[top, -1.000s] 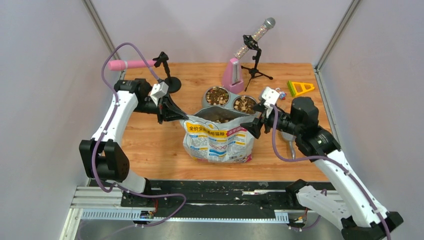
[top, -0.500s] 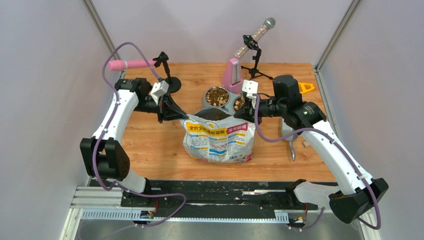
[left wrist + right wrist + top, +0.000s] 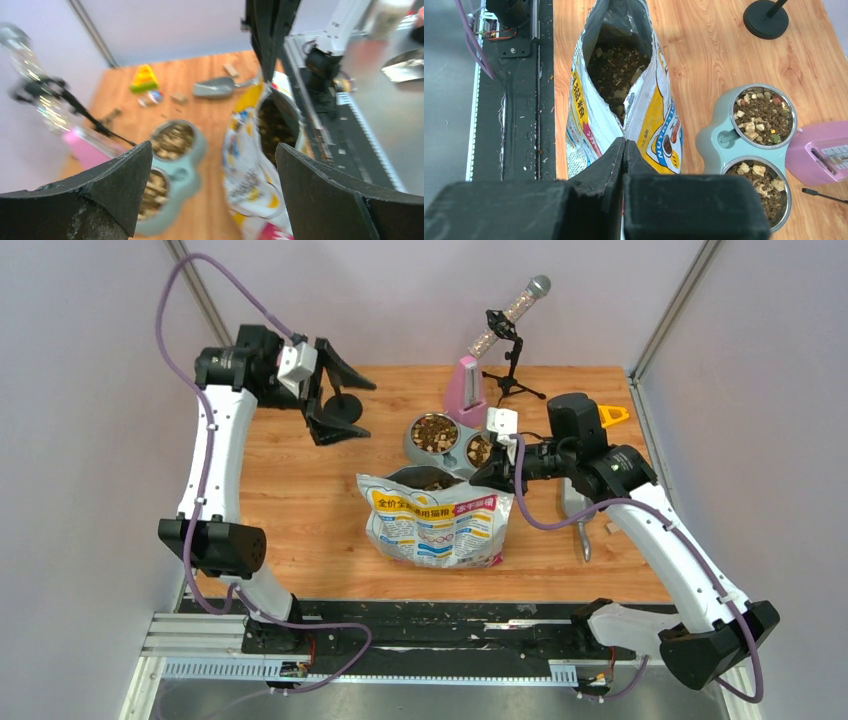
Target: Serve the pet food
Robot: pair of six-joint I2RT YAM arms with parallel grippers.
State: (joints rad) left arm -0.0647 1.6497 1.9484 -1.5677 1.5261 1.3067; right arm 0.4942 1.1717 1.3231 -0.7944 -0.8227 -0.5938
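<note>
On the wooden table [image 3: 300,502] between pale walls [image 3: 400,290], the left gripper [image 3: 346,412] gapes at upper left, while the right gripper [image 3: 482,478], closed, apparently pinches the bag [image 3: 435,528].

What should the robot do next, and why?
Probably open the right gripper and pull back: it pinches the rim of the pet food bag, both bowls of the double feeder already hold kibble, and the left gripper hangs open, away from the bag.
</note>
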